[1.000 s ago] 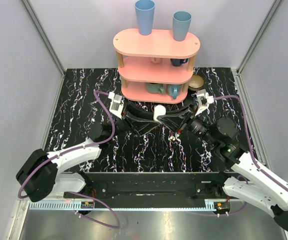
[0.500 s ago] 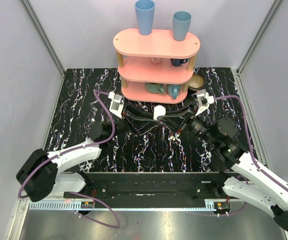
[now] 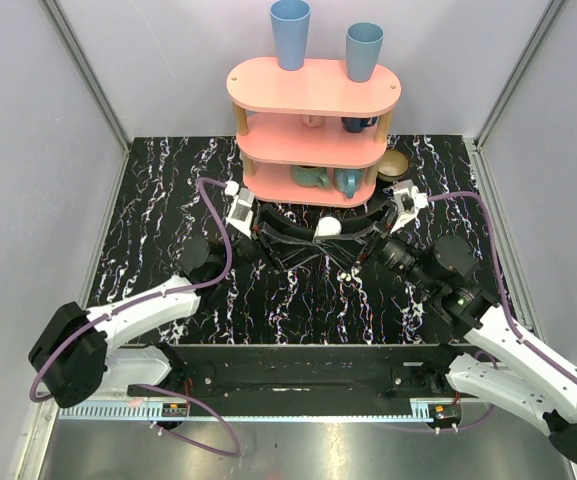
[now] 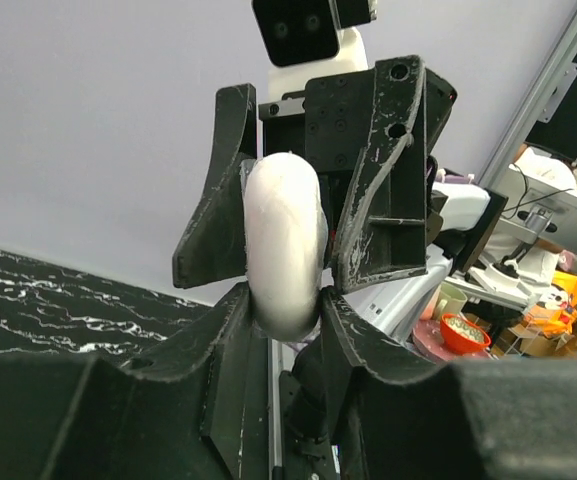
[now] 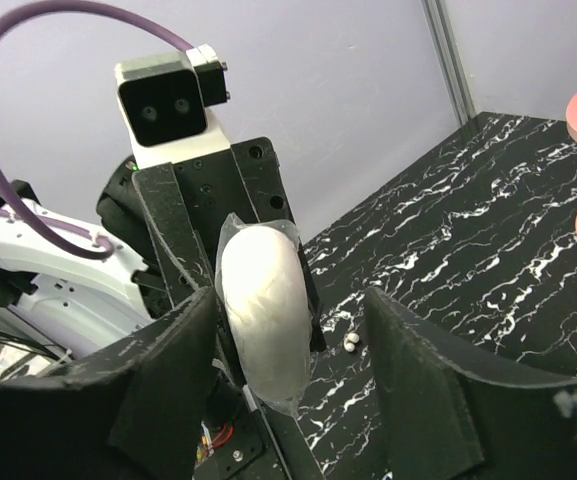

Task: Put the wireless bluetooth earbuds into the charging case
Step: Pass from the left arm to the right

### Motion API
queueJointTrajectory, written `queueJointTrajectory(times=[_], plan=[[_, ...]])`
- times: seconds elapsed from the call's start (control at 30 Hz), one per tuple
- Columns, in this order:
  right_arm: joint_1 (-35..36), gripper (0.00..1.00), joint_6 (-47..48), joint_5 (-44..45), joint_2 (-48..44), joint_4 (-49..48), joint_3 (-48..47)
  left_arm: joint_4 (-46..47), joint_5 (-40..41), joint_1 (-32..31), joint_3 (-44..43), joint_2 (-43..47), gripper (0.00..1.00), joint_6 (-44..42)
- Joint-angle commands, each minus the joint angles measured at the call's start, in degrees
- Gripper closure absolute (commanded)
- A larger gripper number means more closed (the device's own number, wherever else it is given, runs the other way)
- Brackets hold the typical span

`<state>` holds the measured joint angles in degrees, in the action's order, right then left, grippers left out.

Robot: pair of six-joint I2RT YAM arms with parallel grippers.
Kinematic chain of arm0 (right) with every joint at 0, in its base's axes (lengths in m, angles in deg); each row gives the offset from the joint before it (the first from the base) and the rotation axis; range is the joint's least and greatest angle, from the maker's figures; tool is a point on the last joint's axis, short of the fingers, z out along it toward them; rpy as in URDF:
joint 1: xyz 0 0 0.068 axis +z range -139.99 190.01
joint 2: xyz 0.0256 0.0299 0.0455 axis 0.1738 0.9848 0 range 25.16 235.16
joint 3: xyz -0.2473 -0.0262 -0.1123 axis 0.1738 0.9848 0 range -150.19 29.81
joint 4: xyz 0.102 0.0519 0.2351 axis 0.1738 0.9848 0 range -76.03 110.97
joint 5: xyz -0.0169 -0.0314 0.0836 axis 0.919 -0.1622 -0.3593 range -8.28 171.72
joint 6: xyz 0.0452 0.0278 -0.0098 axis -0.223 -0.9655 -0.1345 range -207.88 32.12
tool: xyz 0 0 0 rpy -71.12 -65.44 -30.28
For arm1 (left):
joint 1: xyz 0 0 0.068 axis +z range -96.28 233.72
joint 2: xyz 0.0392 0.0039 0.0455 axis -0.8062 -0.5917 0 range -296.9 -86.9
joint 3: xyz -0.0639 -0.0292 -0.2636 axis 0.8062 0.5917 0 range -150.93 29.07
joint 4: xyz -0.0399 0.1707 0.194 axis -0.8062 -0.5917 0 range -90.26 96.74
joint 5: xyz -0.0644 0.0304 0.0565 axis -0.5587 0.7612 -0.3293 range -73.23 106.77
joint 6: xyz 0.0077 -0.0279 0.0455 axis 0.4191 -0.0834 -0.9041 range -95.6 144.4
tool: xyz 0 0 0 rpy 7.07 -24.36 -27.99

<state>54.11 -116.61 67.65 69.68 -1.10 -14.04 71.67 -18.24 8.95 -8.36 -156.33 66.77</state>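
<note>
Across the overhead view lies the black, white-veined bench (image 3: 148,230), walled in by pale panels. At its 12 o'clock edge stands a pink three-tier shelf (image 3: 313,85). This is the nearest obstacle, since both arms meet just at 6 o'clock of its bottom board. The left arm (image 3: 138,315) reaches in from 7 o'clock, trailing a purple cable (image 3: 213,215), and the right arm (image 3: 508,345) comes from 5 o'clock. Two blue cups (image 3: 290,35) stand on the shelf's top board, and mugs (image 3: 313,178) sit on the lowest tier. A round tan object (image 3: 395,163) rests on the bench by the shelf's right end, at about 1 o'clock.

The left end effector (image 4: 286,310) is clamped on the charging case (image 5: 261,300), a white glossy pebble that stands on edge between its black fingers, lifted clear of the bench near the middle. What looks like clear film clings around it. The right end effector (image 5: 290,300) faces the left one head-on with its fingers apart. They flank the case, with an open gap at 3 o'clock of it in the right wrist view.

On the bench under the right end effector, at 4 o'clock of the case in that view, lie two tiny white pieces (image 5: 351,343), too small to identify.
</note>
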Motion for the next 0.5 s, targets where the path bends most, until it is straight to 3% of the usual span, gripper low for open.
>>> queueJointTrajectory(times=[0.0,0.17,0.2,0.3,0.47], plan=[[0.0,0.30,2.4,2.0,-0.2,0.8,-3.0,-5.6,-3.8,-0.1,-3.7,2.5,1.00,-5.0],[0.0,0.18,9.6,-1.5,-0.3,8.6,-8.0,-30.5,-6.9,0.0,-9.9,5.6,1.00,-14.8],[-0.1,0.16,11.6,-2.7,0.2,14.2,-9.5,-34.3,-7.1,0.0,-11.0,6.1,1.00,-18.6],[-0.1,0.16,17.9,-7.9,2.6,26.2,-15.6,-48.3,-7.5,0.2,-14.8,8.2,1.00,-25.9],[0.0,0.18,23.9,-11.2,4.2,35.2,-21.2,-67.8,-9.5,2.1,-20.4,10.2,1.00,-35.4]])
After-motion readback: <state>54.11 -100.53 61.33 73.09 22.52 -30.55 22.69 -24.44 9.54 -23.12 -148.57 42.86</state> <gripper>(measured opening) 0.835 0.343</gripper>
